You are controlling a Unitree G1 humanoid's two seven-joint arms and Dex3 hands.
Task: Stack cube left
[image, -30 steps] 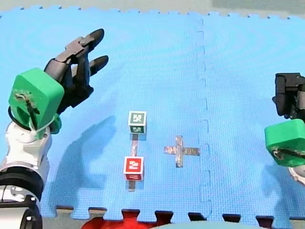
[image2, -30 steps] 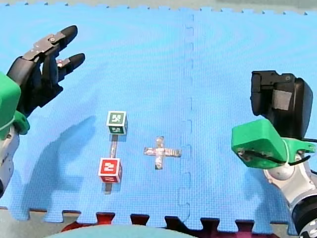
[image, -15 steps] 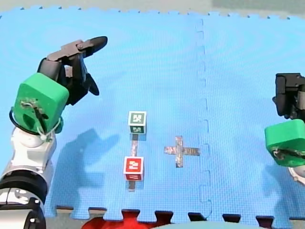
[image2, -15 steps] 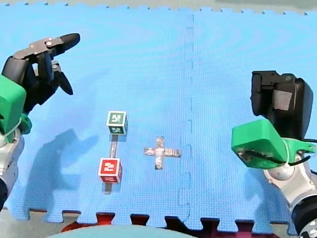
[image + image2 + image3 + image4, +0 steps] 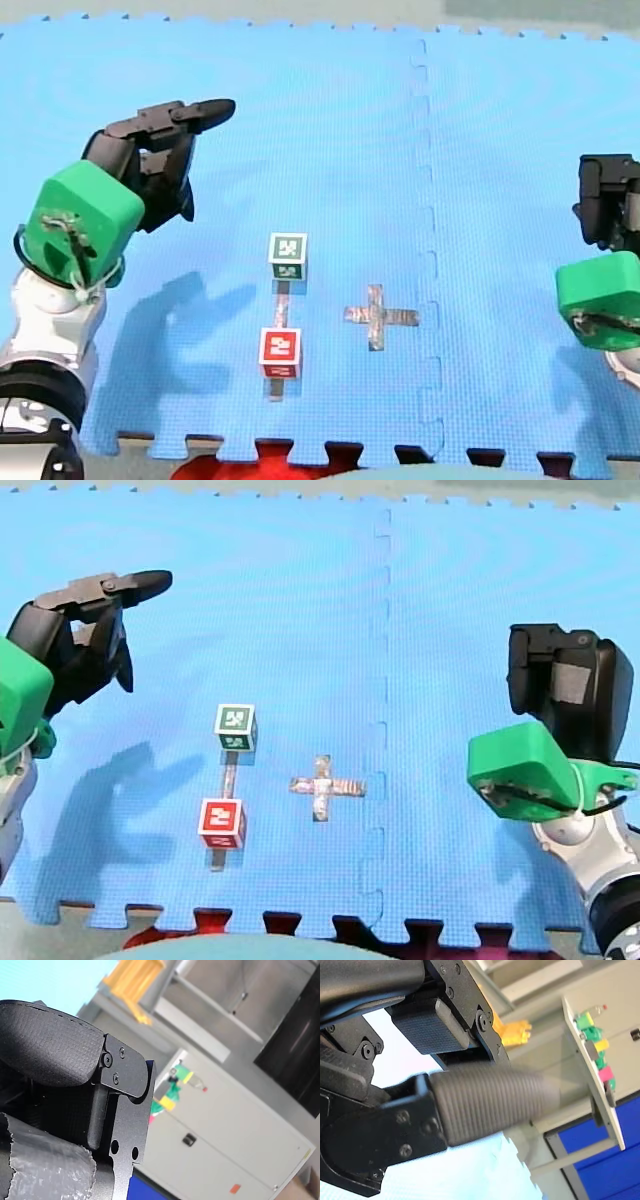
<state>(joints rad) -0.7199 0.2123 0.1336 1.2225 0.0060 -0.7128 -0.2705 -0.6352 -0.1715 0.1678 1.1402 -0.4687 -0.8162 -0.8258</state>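
The left hand (image 5: 150,160) has tipped forward and turned over the last second. It pointed up and away before; now it reaches level across the mat (image 5: 330,120), toward the middle. Its shadow (image 5: 195,320) has slid nearer the mat's front edge.

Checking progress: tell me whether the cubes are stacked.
Not stacked. The green cube and red cube both sit on the mat, apart.

Green cube (image 5: 288,256) beyond red cube (image 5: 281,351), left hand (image 5: 152,160) far left, right hand (image 5: 608,200) far right
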